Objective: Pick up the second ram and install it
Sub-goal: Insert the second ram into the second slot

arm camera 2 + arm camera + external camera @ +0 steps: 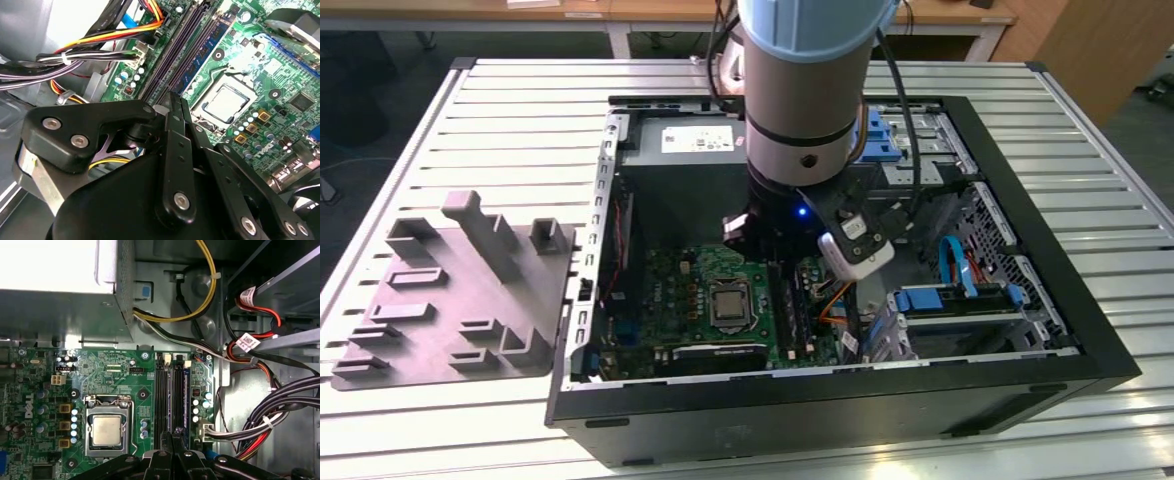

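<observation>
Exterior view: arm reaching down into open computer case; grey fixture plate outside case, well apart from jaws. First wrist view: gripper low over motherboard, jaws closed together, nothing seen between them. Second wrist view: ram stick on edge in slot, starting just beside jaw tips, running straight ahead of them. Processor near, off one side of jaws; cable bundle on opposite side.

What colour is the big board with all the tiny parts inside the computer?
Green. The board shows best in the first wrist view.
</observation>
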You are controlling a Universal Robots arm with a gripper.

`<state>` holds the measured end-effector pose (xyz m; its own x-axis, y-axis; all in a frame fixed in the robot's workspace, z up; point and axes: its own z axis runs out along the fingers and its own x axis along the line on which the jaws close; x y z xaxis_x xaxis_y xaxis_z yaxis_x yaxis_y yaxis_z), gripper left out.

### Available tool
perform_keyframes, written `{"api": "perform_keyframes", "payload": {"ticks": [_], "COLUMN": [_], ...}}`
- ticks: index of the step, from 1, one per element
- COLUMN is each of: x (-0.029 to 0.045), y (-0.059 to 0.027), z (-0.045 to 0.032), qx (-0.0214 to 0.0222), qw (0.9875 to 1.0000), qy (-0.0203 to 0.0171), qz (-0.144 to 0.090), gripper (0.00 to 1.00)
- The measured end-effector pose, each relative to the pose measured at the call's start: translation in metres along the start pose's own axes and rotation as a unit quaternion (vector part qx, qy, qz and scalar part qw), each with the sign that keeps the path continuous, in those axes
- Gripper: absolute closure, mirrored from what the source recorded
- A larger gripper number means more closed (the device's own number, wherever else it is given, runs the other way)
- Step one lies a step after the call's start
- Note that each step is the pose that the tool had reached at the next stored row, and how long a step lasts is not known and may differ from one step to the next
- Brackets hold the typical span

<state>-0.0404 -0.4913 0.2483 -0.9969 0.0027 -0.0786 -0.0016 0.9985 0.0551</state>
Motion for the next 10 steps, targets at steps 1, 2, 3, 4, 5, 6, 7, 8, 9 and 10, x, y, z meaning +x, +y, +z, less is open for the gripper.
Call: {"api": "perform_keyframes", "payload": {"ticks": [1,2,3,4,5,6,7,8,9,10], "x": [-0.0001,-0.0003,-0.0003,-0.0004,-0.0005,-0.0007,-0.0007,-0.0007,-0.0007,-0.0006], "y": [-0.0004,-0.0004,-0.0004,-0.0004,-0.0005,-0.0006,-0.0007,-0.0007,-0.0007,-0.0008], "z": [0.0000,0.0001,0.0000,0.0000,0.0001,0.0004,0.0008,0.0011,0.0015,0.0024], "qx": [0.0002,0.0003,0.0003,0.0003,0.0004,0.0004,0.0006,0.0008,0.0008,0.0008], "qw": [1.0000,1.0000,1.0000,1.0000,1.0000,1.0000,1.0000,0.9999,0.9999,0.9999], "qy": [0.0000,-0.0001,-0.0001,-0.0001,-0.0001,-0.0002,-0.0004,-0.0005,-0.0005,-0.0006], "qz": [0.002,0.003,0.003,0.003,0.003,0.005,0.008,0.011,0.012,0.012], "gripper": [0.88,0.88,0.88,0.88,0.88,0.88,0.88,0.88,0.88,0.88]}}
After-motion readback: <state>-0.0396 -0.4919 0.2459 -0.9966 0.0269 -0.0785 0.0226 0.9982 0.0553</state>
